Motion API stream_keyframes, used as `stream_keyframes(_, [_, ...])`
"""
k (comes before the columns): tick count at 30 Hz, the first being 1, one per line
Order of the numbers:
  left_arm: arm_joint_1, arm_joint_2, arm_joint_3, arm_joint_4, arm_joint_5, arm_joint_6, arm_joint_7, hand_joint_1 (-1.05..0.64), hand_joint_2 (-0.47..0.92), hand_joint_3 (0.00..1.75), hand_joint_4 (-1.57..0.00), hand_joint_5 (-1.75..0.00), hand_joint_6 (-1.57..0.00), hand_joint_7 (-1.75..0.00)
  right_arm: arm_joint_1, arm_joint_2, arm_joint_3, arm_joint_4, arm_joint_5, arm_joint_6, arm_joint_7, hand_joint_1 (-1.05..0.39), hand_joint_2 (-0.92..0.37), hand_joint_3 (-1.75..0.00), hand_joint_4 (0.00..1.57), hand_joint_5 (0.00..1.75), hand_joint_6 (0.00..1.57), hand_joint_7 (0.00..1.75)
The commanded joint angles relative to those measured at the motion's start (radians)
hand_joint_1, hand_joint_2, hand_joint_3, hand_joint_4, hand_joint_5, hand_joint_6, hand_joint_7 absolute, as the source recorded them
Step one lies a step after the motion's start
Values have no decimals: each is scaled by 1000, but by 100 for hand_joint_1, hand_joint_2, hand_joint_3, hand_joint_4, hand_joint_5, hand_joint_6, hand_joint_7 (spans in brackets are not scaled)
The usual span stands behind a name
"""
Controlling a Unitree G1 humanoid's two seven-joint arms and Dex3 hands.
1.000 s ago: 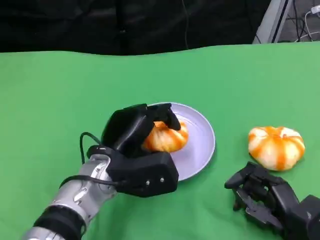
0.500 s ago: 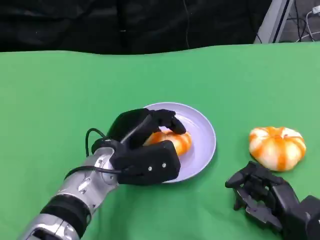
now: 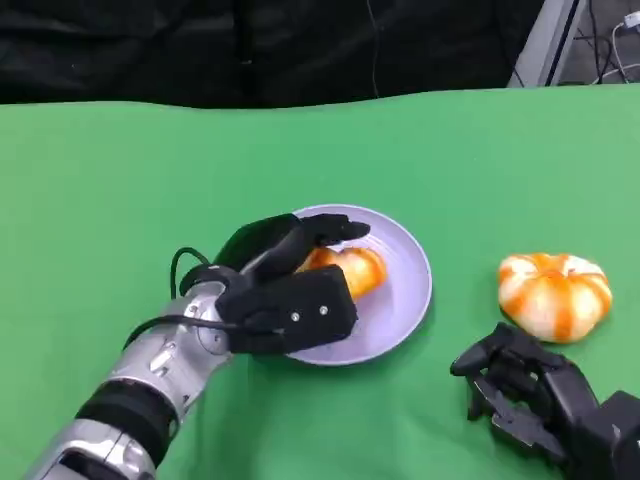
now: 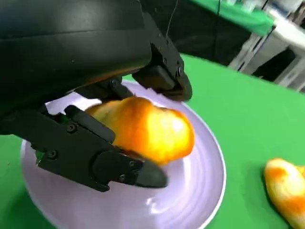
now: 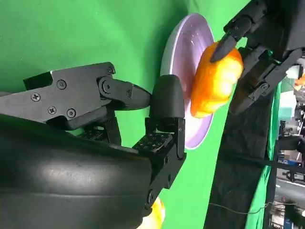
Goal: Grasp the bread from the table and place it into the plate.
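Note:
An orange-and-white bread [image 3: 352, 268] lies on the lilac plate [image 3: 405, 300] at the table's middle. My left hand [image 3: 285, 290] is at the plate's near-left side, fingers spread around the bread, one fingertip [image 3: 345, 231] over its top. In the left wrist view the bread [image 4: 150, 129] sits on the plate [image 4: 195, 191] between my spread fingers [image 4: 119, 167]. The right wrist view shows that bread [image 5: 217, 78] against the plate [image 5: 183, 52], with the left hand [image 5: 267, 47] around it. My right hand [image 3: 530, 400] rests on the cloth at the near right, holding nothing.
A second striped bread [image 3: 554, 292] lies on the green cloth to the right of the plate, just beyond my right hand; it is also seen as the second bread [image 4: 286, 186]. The table's far edge meets a dark backdrop.
My left hand has spread its fingers around the bread on the plate. The right hand has not moved.

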Motion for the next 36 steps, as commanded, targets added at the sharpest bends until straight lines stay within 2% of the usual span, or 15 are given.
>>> stream_keyframes(1, [19,35,27,-59,-50,34,-84,-94,92,70,-30,0,-27,0,1,-12,-3,0,2,5,-2,-23,-92,-52,62,172,66,125])
stream_keyframes(5, [40,55,40,-117,-85,53,-149,-101,92,80,-24,0,-24,0,-2,-11,-5,7,8,0,7,-23,-92,-52,63,173,67,125])
stream_keyframes(11, [81,76,60,-206,-121,62,-193,-103,92,84,-24,0,-25,-1,-2,-14,-7,11,8,-5,13,-25,-92,-51,63,173,66,126])
stream_keyframes(19, [142,80,138,-308,-244,48,-252,-95,92,84,-27,-2,-27,-2,-3,-17,-4,8,-3,0,2,-26,-92,-50,60,174,65,126])
stream_keyframes(24, [149,81,145,-320,-259,51,-262,-94,92,83,-28,-2,-28,-2,-4,-17,-4,8,-3,1,2,-26,-92,-50,60,175,65,127])
stream_keyframes(28, [265,21,330,-347,-590,-77,-373,-85,92,74,-40,-4,-38,-3,-6,-18,-9,18,6,-2,11,-24,-92,-50,61,175,65,126])
stream_keyframes(32, [301,4,393,-356,-725,-91,-473,-83,92,68,-43,-3,-41,-3,-7,-22,-9,19,2,-1,6,-25,-92,-50,62,175,65,126])
stream_keyframes(36, [343,-6,435,-386,-792,-85,-515,-81,92,61,-51,-4,-47,-3,-6,-24,-10,21,2,-1,6,-24,-92,-50,62,175,65,125])
